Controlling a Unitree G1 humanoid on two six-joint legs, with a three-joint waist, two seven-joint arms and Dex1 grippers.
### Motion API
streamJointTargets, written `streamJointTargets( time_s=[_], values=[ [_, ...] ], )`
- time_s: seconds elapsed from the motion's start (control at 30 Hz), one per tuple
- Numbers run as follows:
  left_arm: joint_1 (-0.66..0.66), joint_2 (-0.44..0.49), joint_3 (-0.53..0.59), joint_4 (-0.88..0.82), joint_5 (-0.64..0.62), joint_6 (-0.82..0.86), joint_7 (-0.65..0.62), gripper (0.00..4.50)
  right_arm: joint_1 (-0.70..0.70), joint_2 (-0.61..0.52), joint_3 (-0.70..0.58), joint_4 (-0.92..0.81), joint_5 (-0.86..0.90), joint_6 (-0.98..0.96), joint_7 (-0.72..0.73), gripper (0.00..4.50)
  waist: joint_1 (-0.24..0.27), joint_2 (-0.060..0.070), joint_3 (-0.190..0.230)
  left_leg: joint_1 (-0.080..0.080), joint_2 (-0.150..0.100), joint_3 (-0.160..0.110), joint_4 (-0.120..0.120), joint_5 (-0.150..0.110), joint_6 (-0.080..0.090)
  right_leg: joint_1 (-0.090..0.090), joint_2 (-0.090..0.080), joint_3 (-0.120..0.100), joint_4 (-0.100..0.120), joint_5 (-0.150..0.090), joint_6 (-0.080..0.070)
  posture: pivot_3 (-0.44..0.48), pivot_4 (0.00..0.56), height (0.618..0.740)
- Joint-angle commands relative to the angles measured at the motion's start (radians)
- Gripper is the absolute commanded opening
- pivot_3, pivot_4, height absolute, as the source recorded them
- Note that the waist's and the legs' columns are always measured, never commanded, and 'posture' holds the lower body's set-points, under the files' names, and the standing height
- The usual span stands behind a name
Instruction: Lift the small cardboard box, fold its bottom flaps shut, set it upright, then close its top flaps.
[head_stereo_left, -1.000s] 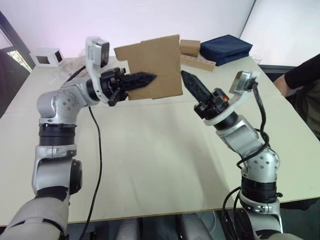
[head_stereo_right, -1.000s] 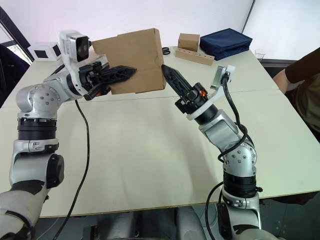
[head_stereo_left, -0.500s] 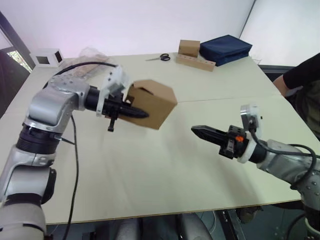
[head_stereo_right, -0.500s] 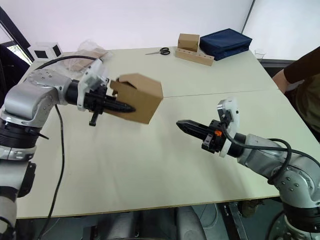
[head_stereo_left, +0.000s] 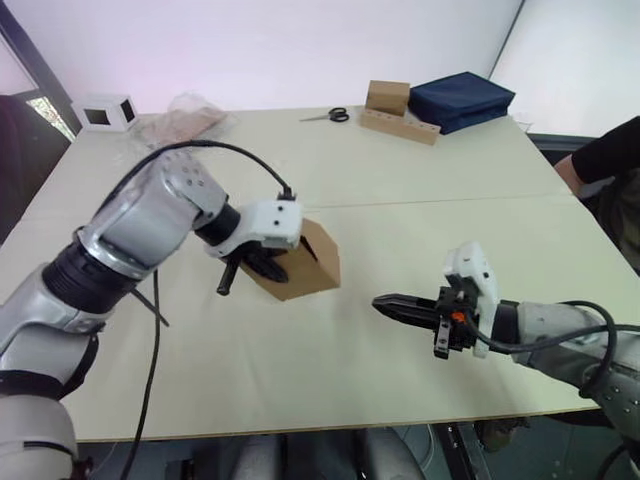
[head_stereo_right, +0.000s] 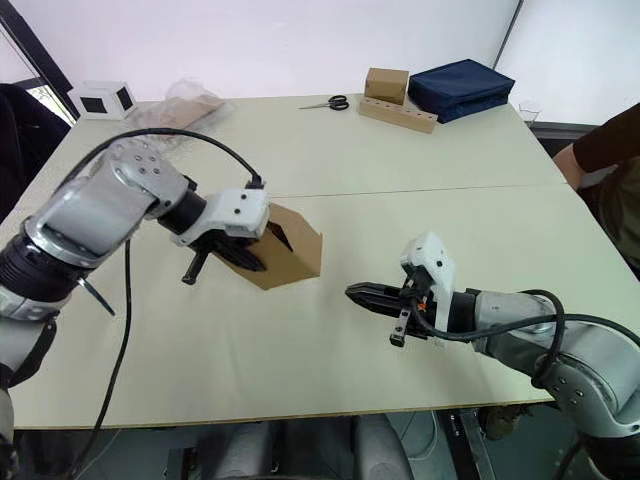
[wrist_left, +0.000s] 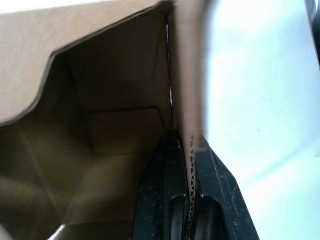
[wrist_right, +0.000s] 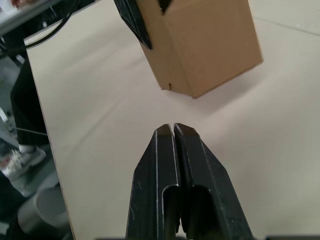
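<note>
The small cardboard box (head_stereo_right: 283, 256) is held above the bench (head_stereo_right: 330, 200), left of centre, with the left gripper (head_stereo_right: 243, 258) pinching one wall. The right gripper (head_stereo_right: 362, 295) lies to its right, apart. Scissors (head_stereo_right: 328, 102) lie behind, near the far edge.

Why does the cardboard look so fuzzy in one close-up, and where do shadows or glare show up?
In the left wrist view the small cardboard box sits so close that its near wall blurs, and the table beyond washes out to white. In the right wrist view the box casts a soft shadow on the table, with the right gripper sharp. The left eye view has a bright, pale back wall.
</note>
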Motion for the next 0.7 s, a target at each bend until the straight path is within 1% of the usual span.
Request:
streamJointTargets(
  time_s=[0.03,0.3,0.6,0.63,0.67,0.7],
  values=[
    [-0.042,0.0,-0.062,-0.032,0.063,0.006,-0.036,0.0,-0.032,0.011,0.03,-0.046,-0.039,0.001,-0.019,0.05,0.0,0.0,0.0,0.0,0.0,0.0,0.0,0.0,0.0,0.0,0.0,0.0,0.0,0.0,0.0,0.0,0.15,0.74],
    [-0.054,-0.002,-0.162,-0.106,0.127,0.104,-0.066,0.0,-0.012,0.073,0.083,-0.061,-0.108,-0.003,-0.062,0.05,0.0,0.0,0.0,0.0,0.0,0.0,0.0,0.0,0.0,0.0,0.0,0.0,0.0,0.0,0.0,0.0,0.15,0.74],
    [-0.076,-0.041,-0.186,-0.135,0.141,0.212,-0.032,0.0,-0.007,0.123,0.104,-0.037,-0.171,-0.014,-0.059,0.05,0.001,0.0,0.0,0.0,0.0,0.0,0.001,0.0,0.0,0.0,0.0,0.0,0.0,0.0,0.0,0.0,0.15,0.74],
    [-0.083,-0.042,-0.183,-0.138,0.133,0.224,-0.037,0.56,-0.004,0.125,0.103,-0.032,-0.178,-0.017,-0.052,0.0,0.001,0.0,0.0,0.0,0.0,0.0,0.001,0.0,0.0,0.0,0.0,0.0,0.0,0.0,0.0,0.0,0.15,0.74],
    [-0.093,-0.048,-0.176,-0.138,0.119,0.254,-0.039,0.66,-0.001,0.126,0.102,-0.026,-0.187,-0.02,-0.045,0.0,0.002,0.0,0.0,0.0,0.0,0.0,0.001,0.0,0.0,0.0,0.0,0.0,0.0,0.0,0.0,0.0,0.15,0.74],
    [-0.102,-0.052,-0.169,-0.138,0.108,0.272,-0.04,0.99,0.002,0.127,0.101,-0.02,-0.194,-0.023,-0.038,0.0,0.002,0.0,0.0,0.0,0.0,0.0,0.001,0.0,0.0,0.0,0.0,0.0,0.0,0.0,0.0,0.0,0.15,0.74]
  ],
)
